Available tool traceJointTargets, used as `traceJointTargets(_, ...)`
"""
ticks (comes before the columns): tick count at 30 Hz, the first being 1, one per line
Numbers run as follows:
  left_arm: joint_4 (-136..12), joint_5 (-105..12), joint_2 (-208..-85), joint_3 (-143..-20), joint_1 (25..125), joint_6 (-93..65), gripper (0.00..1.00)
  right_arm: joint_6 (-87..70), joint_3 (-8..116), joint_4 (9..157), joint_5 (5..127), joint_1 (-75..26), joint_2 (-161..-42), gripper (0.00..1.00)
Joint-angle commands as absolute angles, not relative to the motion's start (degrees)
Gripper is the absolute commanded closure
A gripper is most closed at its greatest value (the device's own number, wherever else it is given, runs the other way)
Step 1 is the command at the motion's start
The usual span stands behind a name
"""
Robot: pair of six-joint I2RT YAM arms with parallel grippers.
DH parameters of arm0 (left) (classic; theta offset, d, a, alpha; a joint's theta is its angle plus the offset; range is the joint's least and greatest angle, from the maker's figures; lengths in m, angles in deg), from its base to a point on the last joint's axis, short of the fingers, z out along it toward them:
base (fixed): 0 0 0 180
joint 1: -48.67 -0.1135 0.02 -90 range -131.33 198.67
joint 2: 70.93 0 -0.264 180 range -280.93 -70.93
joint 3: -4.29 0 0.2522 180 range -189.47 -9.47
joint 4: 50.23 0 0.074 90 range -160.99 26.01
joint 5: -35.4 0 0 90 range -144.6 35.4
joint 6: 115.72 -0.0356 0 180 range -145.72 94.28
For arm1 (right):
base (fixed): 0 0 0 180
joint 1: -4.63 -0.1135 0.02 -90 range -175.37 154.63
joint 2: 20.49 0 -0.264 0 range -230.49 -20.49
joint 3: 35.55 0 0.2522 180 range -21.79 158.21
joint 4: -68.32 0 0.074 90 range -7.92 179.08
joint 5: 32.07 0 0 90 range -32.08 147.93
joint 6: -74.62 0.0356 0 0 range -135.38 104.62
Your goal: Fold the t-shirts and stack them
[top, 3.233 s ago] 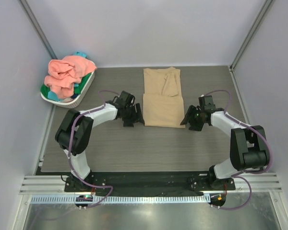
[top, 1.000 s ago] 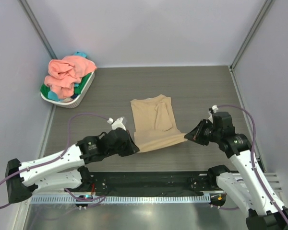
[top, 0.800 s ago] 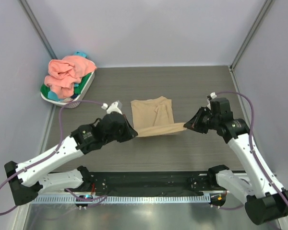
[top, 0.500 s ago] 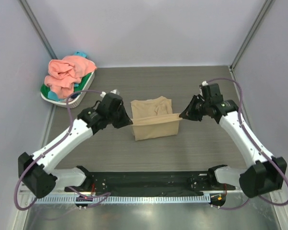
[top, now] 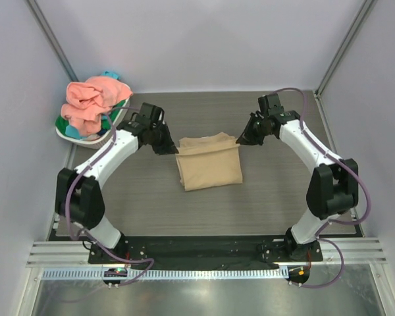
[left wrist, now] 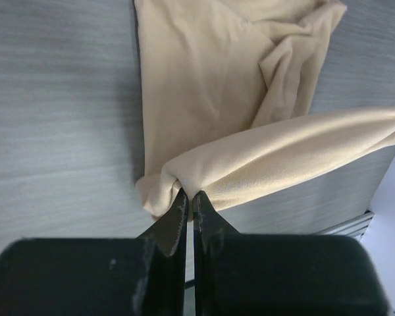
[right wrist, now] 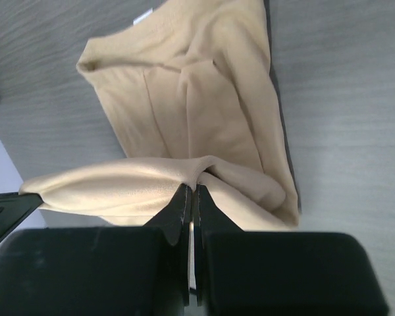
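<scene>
Pinching the tan t-shirt [top: 209, 168] at both corners of its doubled-over edge.
At far left the white basket [top: 115, 125] holds the salmon pink t-shirt [top: 92, 99] heaped on top. My left jaws are clamped on the tan shirt's left corner, and the shirt lies mid-table [top: 276, 191] with that edge stretched across to my right jaws, clamped on the right corner. The cloth is light, limp and stretchy, so I judge it sags unless pulled taut, and corners are the place to hold.
</scene>
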State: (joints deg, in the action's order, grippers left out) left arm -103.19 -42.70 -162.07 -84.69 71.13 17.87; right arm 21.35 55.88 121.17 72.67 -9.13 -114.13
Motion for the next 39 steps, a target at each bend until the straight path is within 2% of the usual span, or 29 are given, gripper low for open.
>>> traceJointTargets(1, -103.3, -40.6, -167.2, -89.5, 67.8, 13.4, 1.00, 20.6, 62.1, 117.2, 67.9, -7.9, -119.2, 0.99)
traceJointTargets(16, -106.6, -36.1, -190.3, -114.7, 64.0, 12.5, 0.99, 20.6, 81.6, 117.4, 68.0, -5.4, -139.0, 0.97)
traceJointTargets(17, -107.2, -36.1, -191.2, -115.5, 63.7, 12.8, 0.96, 20.3, 82.9, 117.9, 68.9, -5.0, -140.4, 0.88)
traceJointTargets(18, -107.8, -36.2, -193.7, -116.7, 63.4, 12.9, 0.91, 19.9, 85.7, 118.2, 71.1, -4.8, -141.7, 0.75)
traceJointTargets(19, -108.1, -36.4, -195.0, -119.0, 63.2, 13.2, 0.77, 19.3, 87.5, 118.7, 71.5, -4.4, -143.0, 0.48)
traceJointTargets(20, -109.7, -36.5, -196.3, -120.7, 62.3, 13.3, 0.71, 18.6, 89.6, 119.9, 72.0, -4.0, -146.0, 0.40)
traceJointTargets(22, -112.0, -36.1, -199.9, -126.5, 61.5, 13.3, 0.66, 17.6, 95.5, 121.4, 73.4, -3.6, -148.6, 0.30)
traceJointTargets(24, -115.0, -36.1, -200.7, -129.8, 60.8, 12.8, 0.55, 16.5, 97.7, 124.6, 72.4, -2.8, -149.3, 0.28)
traceJointTargets(25, -115.7, -36.7, -199.4, -131.1, 60.8, 12.3, 0.19, 16.3, 96.5, 124.7, 71.0, -2.5, -148.3, 0.28)
traceJointTargets(26, -115.8, -36.9, -198.0, -130.7, 60.9, 11.4, 0.00, 15.6, 94.9, 124.0, 70.1, -2.4, -147.0, 0.27)
traceJointTargets(30, -113.1, -39.0, -189.3, -120.2, 60.9, 10.1, 0.00, 14.0, 78.8, 115.3, 74.4, -2.4, -137.8, 0.23)
traceJointTargets(32, -111.5, -39.0, -183.5, -115.7, 60.9, 10.0, 0.00, 13.8, 74.7, 111.2, 79.1, -2.8, -136.7, 0.22)
traceJointTargets(39, -107.4, -39.6, -162.8, -90.8, 61.2, 10.0, 0.00, 10.5, 73.8, 110.9, 81.7, -5.4, -141.0, 0.20)
